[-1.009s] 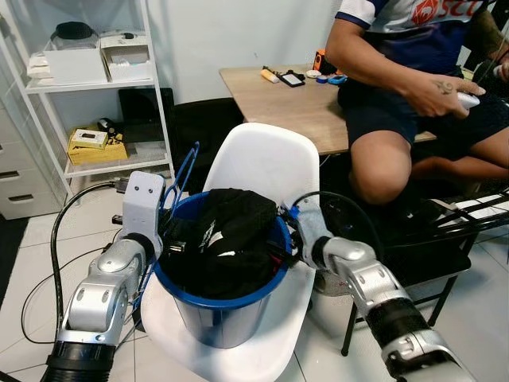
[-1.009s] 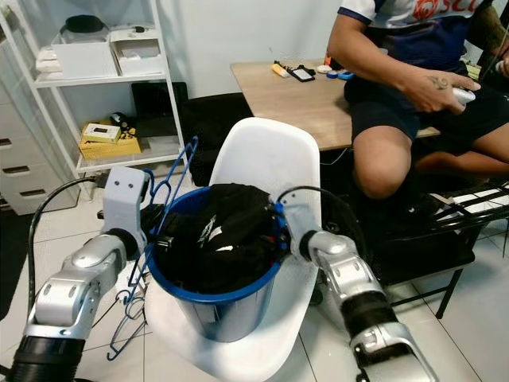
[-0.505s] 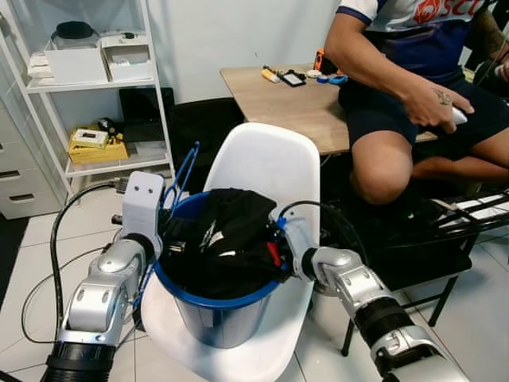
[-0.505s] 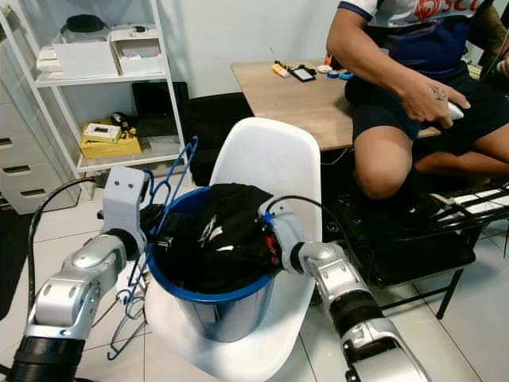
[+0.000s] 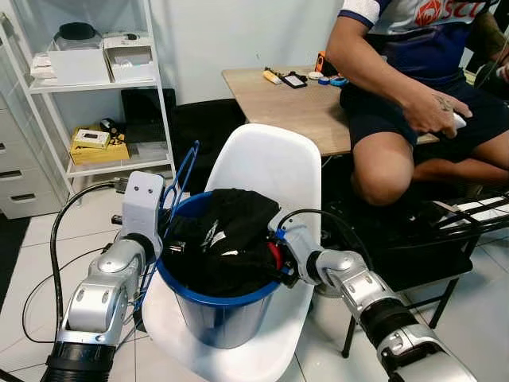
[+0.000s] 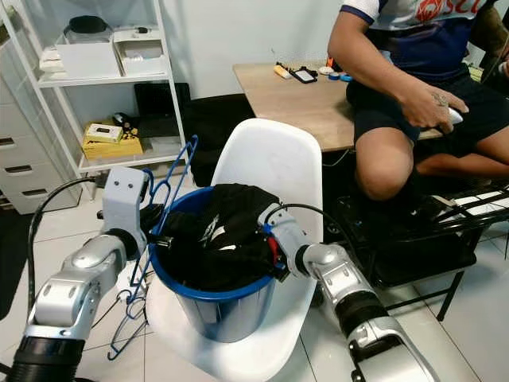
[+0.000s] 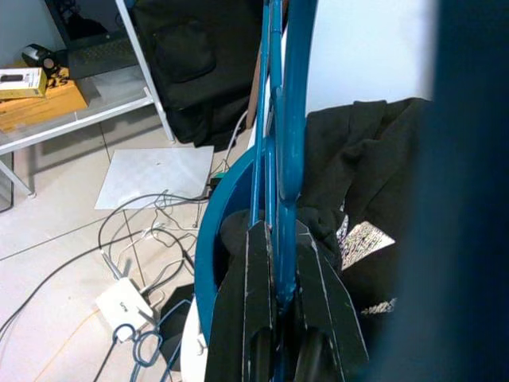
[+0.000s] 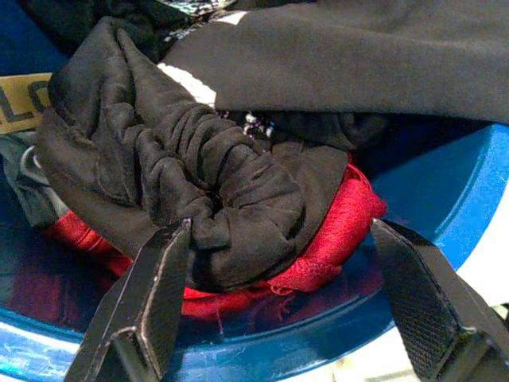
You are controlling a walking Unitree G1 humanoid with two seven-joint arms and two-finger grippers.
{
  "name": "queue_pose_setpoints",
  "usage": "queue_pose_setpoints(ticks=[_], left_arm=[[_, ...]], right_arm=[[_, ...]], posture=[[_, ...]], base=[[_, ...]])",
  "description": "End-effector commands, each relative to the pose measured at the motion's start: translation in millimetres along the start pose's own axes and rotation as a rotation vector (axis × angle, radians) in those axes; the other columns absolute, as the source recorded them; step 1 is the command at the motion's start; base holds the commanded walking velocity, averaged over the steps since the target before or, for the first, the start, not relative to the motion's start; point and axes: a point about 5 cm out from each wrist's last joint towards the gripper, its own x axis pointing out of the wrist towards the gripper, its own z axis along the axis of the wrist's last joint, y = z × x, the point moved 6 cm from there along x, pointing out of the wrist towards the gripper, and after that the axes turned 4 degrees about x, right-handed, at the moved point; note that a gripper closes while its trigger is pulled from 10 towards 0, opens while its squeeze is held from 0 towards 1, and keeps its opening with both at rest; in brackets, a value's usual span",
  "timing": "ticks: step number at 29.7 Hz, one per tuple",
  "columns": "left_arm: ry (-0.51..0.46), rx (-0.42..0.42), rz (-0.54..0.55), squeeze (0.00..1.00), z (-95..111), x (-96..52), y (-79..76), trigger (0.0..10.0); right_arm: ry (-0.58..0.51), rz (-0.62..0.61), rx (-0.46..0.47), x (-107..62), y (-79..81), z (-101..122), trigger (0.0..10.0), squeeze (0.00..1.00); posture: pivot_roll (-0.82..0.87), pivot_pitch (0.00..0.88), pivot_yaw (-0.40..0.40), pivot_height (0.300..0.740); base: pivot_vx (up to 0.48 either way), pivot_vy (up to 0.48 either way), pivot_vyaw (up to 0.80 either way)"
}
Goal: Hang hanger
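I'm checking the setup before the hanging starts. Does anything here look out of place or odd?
The blue bucket of dark clothes stands on the seat of a white chair, not the floor. Loose cables trail over the tiles beside it. The left gripper is shut on blue hangers; the right gripper is open over the clothes.

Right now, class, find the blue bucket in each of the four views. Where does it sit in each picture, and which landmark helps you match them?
Left eye view: blue bucket, lower centre, on the white chair.
Right eye view: lower centre, same chair.
Left wrist view: curved rim, beside the blue hanger.
Right wrist view: rim along the bottom.
Shared landmark: black clothes inside it.
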Motion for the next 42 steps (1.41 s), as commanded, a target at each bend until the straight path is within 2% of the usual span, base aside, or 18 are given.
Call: queue_pose_setpoints(ticks=[1,6,10,14,18,19,20,21,22,23,33,39,40,42], left_arm=[[0.012,0.001,-0.001,0.0,-5.1,-2.8,0.6,10.0],[0.015,0.022,0.015,0.0,-2.6,-6.9,9.9,10.0],[0.017,0.027,0.019,0.0,-2.6,-8.2,12.3,10.0],[0.027,0.045,0.026,0.0,-2.6,-12.7,18.0,10.0],[0.03,0.05,0.027,0.0,-2.3,-13.9,20.0,10.0],[0.031,0.051,0.027,0.0,-2.2,-13.6,20.0,10.0],[0.031,0.051,0.027,0.0,-2.2,-13.6,20.0,10.0],[0.032,0.051,0.026,0.0,-2.3,-13.1,19.2,10.0],[0.032,0.051,0.026,0.0,-2.3,-13.1,19.2,10.0],[0.033,0.051,0.024,0.0,-2.4,-12.8,18.2,10.0],[0.037,0.046,0.016,0.0,-2.5,-12.0,15.3,10.0],[0.036,0.041,0.018,0.0,-2.6,-11.9,14.4,10.0],[0.035,0.039,0.02,0.0,-2.6,-11.7,14.5,10.0],[0.035,0.039,0.02,0.0,-2.6,-11.7,14.5,10.0]], right_arm=[[0.057,0.04,0.039,1.1,8.2,-22.5,10.0,0.0],[0.007,0.115,0.053,10.6,26.5,-11.2,10.0,0.0],[0.001,0.121,0.056,13.2,30.0,-9.6,10.0,0.0],[0.002,0.125,0.085,22.7,39.2,-5.0,10.0,0.0],[0.025,0.124,0.091,24.8,41.5,-8.9,10.0,0.0],[0.035,0.124,0.089,24.8,41.7,-11.8,9.1,0.0],[0.035,0.124,0.089,24.8,41.7,-11.8,9.1,0.0],[0.047,0.116,0.089,24.5,41.0,-15.8,1.1,0.0],[0.047,0.116,0.089,24.5,41.0,-15.8,1.1,0.0],[0.058,0.111,0.087,24.2,40.3,-19.3,0.0,0.0],[0.067,0.103,0.095,20.9,34.9,-26.1,0.0,0.0],[0.033,0.048,0.11,18.7,22.7,-19.3,0.0,0.0],[0.007,0.008,0.115,17.3,14.8,-13.5,0.0,0.0],[0.007,0.008,0.115,17.3,14.8,-13.5,0.0,0.0]], posture=[[0.03,0.247,-0.033,0.74],[0.08,0.263,-0.028,0.74],[0.08,0.263,-0.028,0.74],[0.11,0.282,-0.019,0.74],[0.11,0.285,-0.016,0.74],[0.11,0.288,-0.014,0.74],[0.11,0.288,-0.014,0.74],[0.1,0.289,-0.013,0.74],[0.1,0.289,-0.013,0.74],[0.1,0.289,-0.013,0.74],[0.09,0.289,-0.012,0.74],[0.09,0.286,-0.017,0.74],[0.08,0.284,-0.019,0.74],[0.08,0.284,-0.019,0.74]], base=[[0.0,0.0,0.0],[0.0,0.0,0.0],[0.0,0.0,0.0],[0.0,0.0,0.0],[0.0,0.0,0.0],[0.0,0.0,0.0],[0.0,0.0,0.0],[0.0,0.0,0.0],[0.0,0.0,0.0],[0.0,0.0,0.0],[0.0,0.0,0.0],[0.0,0.0,0.0],[0.0,0.0,0.0],[0.0,0.0,0.0]])
